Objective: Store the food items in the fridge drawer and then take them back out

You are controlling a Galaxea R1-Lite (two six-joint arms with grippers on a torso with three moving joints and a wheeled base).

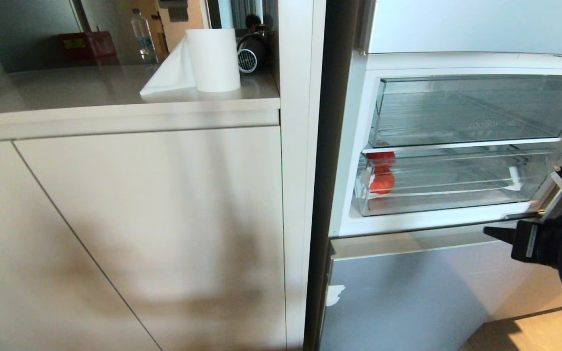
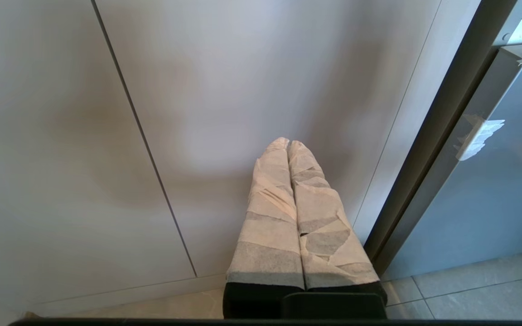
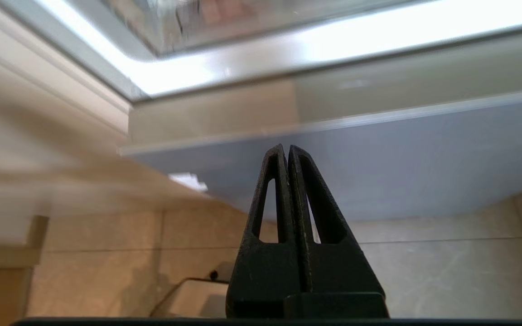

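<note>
Two clear bins sit in the open fridge, one above the other. The lower one, the fridge drawer [image 1: 451, 183], is pushed in, its long axis running side to side from nine to three o'clock, its front lip facing the camera, and a strip of whitish tape [image 1: 515, 179] near its three o'clock end. One food item shows: a round red tomato [image 1: 382, 181] at the drawer's nine o'clock end; the red patch just above it may be a reflection or a second piece, I cannot tell. The upper bin [image 1: 471, 109] holds nothing visible.

The right gripper [image 3: 287, 151], fingers pressed together, holds nothing and sits at four o'clock of the drawer, before the grey lower door [image 1: 408, 292]. The left gripper [image 2: 288, 144], tape-wrapped and also pressed together, points at the cabinet front [image 2: 224, 90]. On the table [image 1: 90, 87] stand one paper roll [image 1: 212, 58] and one bottle [image 1: 143, 35].
</note>
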